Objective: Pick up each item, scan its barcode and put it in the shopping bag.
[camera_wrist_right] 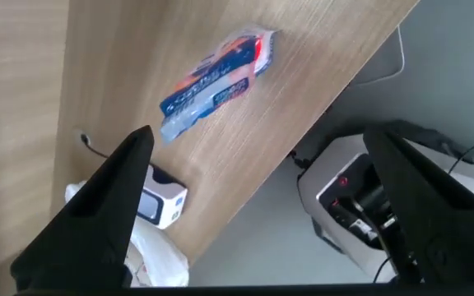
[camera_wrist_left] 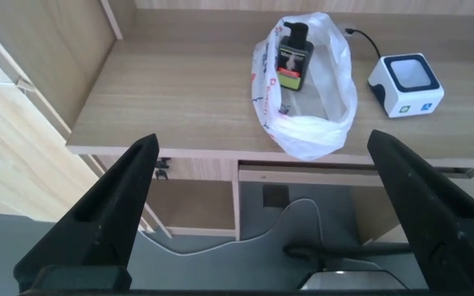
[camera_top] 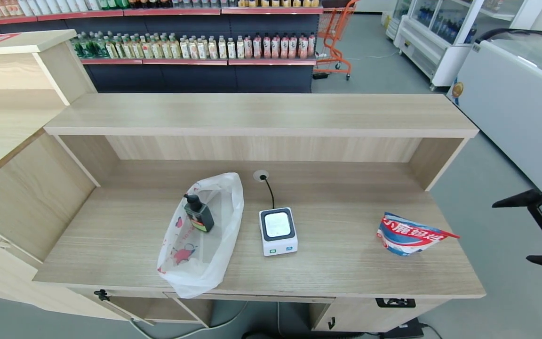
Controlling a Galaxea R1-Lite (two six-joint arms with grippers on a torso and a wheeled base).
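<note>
Near the right end of the checkout counter (camera_top: 337, 268), a blue, white and red snack pouch (camera_top: 410, 234) lies flat, close to the right edge and a little back from the front edge. A wide stretch of wood separates it from the white barcode scanner (camera_top: 278, 230), which sits about mid-counter with its black cable (camera_top: 269, 190) running back to a hole in the top. Just left of the scanner the translucent shopping bag (camera_top: 226, 221) lies front to back, its near end drooping over the front edge; a dark pump bottle (camera_top: 199, 214) rests inside. Another broad stretch of countertop runs from the bag to the left side panel, and a raised shelf (camera_top: 261, 113) overhangs the rear. The right gripper (camera_top: 511, 231) hangs beyond the counter's right end, well apart from the pouch, fingers spread wide with nothing between them. The left gripper (camera_wrist_left: 263, 138) is out in front of the front edge, on the bag's side, likewise spread and holding nothing.
</note>
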